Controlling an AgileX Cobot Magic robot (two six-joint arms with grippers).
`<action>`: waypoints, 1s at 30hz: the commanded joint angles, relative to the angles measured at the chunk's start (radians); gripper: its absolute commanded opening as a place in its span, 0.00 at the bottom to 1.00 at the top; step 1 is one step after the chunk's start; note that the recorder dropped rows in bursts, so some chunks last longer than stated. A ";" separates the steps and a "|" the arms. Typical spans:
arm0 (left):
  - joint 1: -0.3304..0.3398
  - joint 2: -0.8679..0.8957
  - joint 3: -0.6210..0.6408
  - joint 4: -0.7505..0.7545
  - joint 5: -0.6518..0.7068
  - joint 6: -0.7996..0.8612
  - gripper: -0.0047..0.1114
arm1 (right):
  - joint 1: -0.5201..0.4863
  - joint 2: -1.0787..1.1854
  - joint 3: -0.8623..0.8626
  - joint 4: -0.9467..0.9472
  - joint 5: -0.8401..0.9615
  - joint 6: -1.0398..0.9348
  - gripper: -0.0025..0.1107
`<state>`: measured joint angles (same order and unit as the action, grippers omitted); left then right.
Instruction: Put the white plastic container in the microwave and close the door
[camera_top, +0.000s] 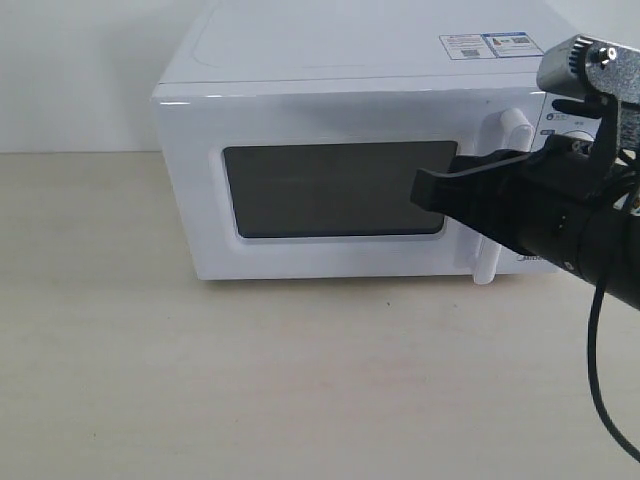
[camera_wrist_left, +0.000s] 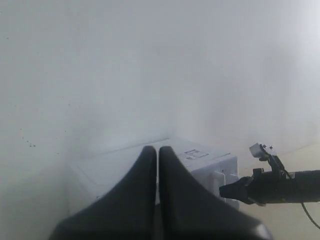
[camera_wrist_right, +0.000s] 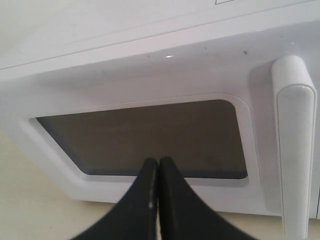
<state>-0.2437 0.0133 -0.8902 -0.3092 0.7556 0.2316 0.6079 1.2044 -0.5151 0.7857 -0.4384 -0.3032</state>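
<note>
L gripper (camera_wrist_left: 158, 150): jaws pressed together, nothing btwn them, held up in the air. The microwave (camera_wrist_left: 200, 161) sits well beyond its tips and lower down, w/ a pale wall behind it.

Exterior view, left to right: table (camera_top: 200, 380) runs under and in front of the R jaws. The microwave's door (camera_top: 330, 115) is shut, flush w/ the body. Its dark window (camera_wrist_right: 150, 135) is straight ahead of the R jaws and spreads mostly to their left; what's behind the mesh can't be made out.

R gripper (camera_top: 418, 190): jaws closed tight, fingers (camera_wrist_right: 172, 200) touching along their length, gripping nothing. Tips are in front of the window's right edge. Can't tell if they touch the door or stop just short.

Handle (camera_top: 487, 265): upright white bar just right of the tips, partly behind the gripper body, not btwn the jaws. Dial (camera_top: 572, 136) is further right, mostly hidden by the R arm. Sticker (camera_top: 490, 45) on the top panel, above and behind the jaws.
</note>
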 joint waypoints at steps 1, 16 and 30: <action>0.018 -0.013 0.116 0.024 -0.064 -0.061 0.07 | 0.003 -0.008 0.006 -0.003 -0.006 -0.005 0.02; 0.278 -0.013 0.641 0.115 -0.485 -0.178 0.07 | 0.003 -0.008 0.006 -0.003 -0.006 -0.005 0.02; 0.295 -0.013 0.890 0.115 -0.667 -0.193 0.07 | 0.003 -0.008 0.006 -0.003 -0.006 -0.005 0.02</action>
<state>0.0478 0.0025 -0.0105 -0.1976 0.1379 0.0558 0.6079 1.2044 -0.5151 0.7857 -0.4384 -0.3032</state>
